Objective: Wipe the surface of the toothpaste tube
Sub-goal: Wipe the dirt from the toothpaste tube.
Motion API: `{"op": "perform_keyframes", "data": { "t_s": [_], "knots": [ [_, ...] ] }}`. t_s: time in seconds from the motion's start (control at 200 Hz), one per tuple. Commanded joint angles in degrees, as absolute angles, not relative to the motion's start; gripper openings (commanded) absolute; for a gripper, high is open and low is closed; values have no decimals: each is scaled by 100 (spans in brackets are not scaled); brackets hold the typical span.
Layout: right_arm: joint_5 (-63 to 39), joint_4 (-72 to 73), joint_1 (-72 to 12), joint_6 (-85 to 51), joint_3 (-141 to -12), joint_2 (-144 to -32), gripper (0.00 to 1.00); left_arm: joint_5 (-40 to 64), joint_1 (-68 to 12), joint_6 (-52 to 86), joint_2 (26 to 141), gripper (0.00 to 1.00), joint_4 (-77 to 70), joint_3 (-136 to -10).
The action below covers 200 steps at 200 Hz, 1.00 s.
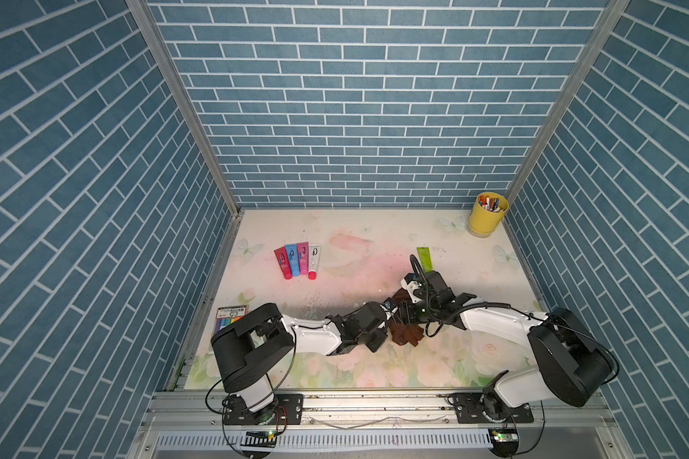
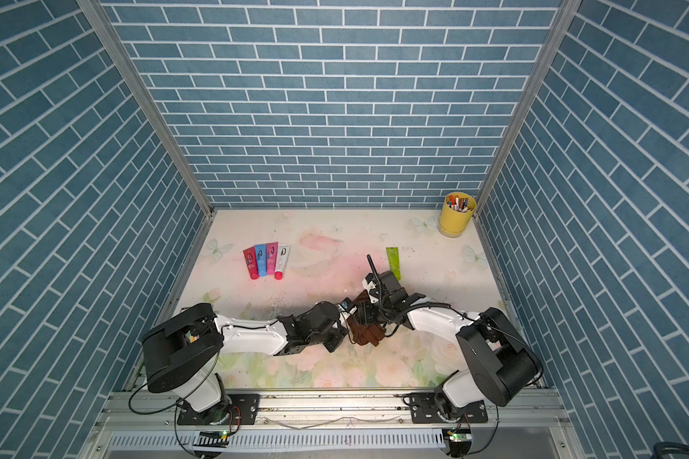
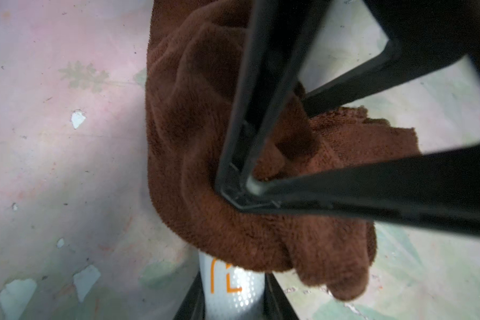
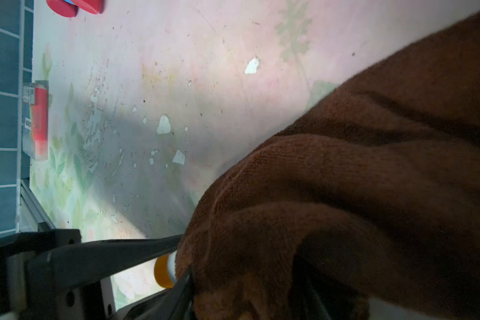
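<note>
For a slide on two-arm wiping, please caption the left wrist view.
Left gripper grips a white toothpaste tube with orange lettering, the rest hidden under a brown cloth.

1. Your floral table is chipped mid-surface.
2. Four tubes lie side by side, far left.
3. A green tube lies alone, right.
4. A yellow cup of pens stands in the far-right corner.
5. A marker pack lies near-left.
</note>
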<state>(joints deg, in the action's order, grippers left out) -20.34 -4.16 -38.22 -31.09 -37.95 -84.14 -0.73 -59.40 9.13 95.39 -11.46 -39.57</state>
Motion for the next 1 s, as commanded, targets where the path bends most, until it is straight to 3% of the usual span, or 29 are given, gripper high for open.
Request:
{"op": "perform_keyframes", "data": {
  "t_s": [0.0,0.07,0.225,0.435,0.69,0.77,0.875,0.995],
  "knots": [
    [-1695,-560,-3973,-3094,-3750,-8834,54,43,-5989,846,9642,0,-984,-3946],
    [-1596,-482,-4099,-3103,-3846,-9106,50,57,-5992,838,9641,0,-993,-3946],
    [-1298,-569,-4233,-3094,-4075,-9639,21,113,-6007,799,9616,0,-1017,-3929],
    [-291,-1391,-4107,-2989,-4460,-9814,5,106,-6016,791,9570,0,-1028,-3898],
    [-192,-1524,-3153,-2767,-4565,-10080,0,-60,-6060,852,9159,0,-1141,-3645],
    [-202,-1569,-3132,-2678,-4597,-10050,0,-53,-6065,853,9138,0,-1160,-3621],
    [-978,-1279,-3199,-2584,-4510,-9817,0,-16,-6065,820,9270,0,-1118,-3704],
    [-1322,-1229,-3682,-2566,-4570,-9426,0,0,-6077,791,9421,0,-1074,-3810]
  ]
}}
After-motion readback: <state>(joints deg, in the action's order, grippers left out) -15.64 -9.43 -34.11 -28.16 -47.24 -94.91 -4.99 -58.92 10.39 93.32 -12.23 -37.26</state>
